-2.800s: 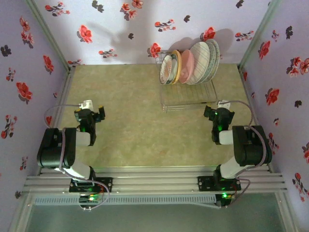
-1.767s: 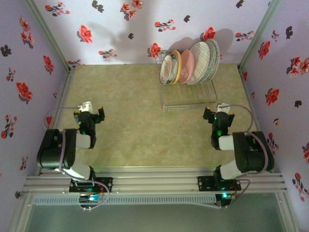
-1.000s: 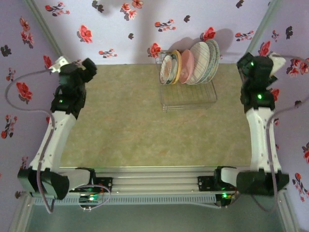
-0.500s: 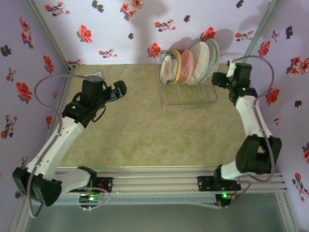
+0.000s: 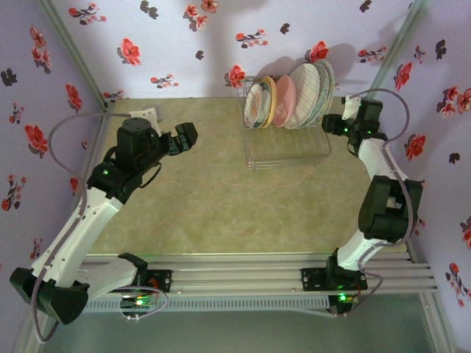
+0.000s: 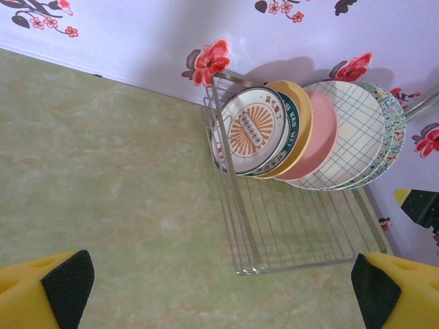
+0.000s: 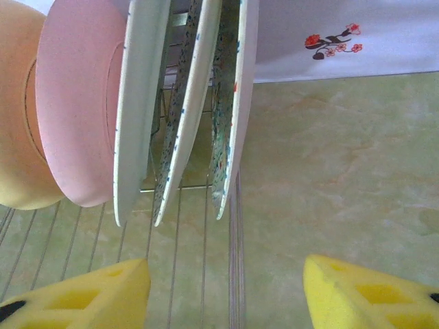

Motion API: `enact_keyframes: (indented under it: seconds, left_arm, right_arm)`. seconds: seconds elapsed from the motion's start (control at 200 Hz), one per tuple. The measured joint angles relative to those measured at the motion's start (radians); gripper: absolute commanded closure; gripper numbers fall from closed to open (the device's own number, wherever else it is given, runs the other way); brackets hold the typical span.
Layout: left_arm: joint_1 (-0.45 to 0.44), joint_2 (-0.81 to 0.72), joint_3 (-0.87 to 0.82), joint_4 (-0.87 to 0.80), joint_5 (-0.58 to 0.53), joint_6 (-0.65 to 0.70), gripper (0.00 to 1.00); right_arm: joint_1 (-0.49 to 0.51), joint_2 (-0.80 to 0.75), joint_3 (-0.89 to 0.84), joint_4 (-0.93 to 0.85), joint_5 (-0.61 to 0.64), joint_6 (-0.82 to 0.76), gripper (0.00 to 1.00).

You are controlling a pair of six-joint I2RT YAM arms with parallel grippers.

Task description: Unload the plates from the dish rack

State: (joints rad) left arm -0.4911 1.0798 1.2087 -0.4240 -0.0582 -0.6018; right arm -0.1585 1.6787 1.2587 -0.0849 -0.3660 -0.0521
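Several plates stand on edge in the wire dish rack at the back right of the table. The left wrist view shows them face-on: a sunburst plate, an orange-yellow one, a pink one and a grid one. My right gripper sits at the rack's right end, partly open. Its yellow fingers straddle the rack's edge wire just below the rightmost speckled plate, touching nothing. My left gripper hangs open over bare table, left of the rack.
Flowered walls close the table in on three sides, and the back wall runs right behind the rack. The mottled green tabletop stretches between the arms. The rack's front half holds no plates.
Both arms have unfolded from near their bases and reached out. The right gripper came up to the rack's right end. The left gripper swung inward toward the rack.
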Motion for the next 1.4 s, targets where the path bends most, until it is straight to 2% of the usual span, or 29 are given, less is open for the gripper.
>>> enact_keyframes:
  seconds: [0.4, 1.4]
  left_arm:
    - [0.000, 0.000, 0.011, 0.005, 0.000, 0.006, 0.00]
    - [0.000, 0.000, 0.017, 0.012, 0.011, 0.006, 0.00]
  right_arm:
    - [-0.006, 0.104, 0.040, 0.063, -0.054, 0.072, 0.47]
    - [-0.014, 0.213, 0.174, 0.089, -0.088, 0.158, 0.60]
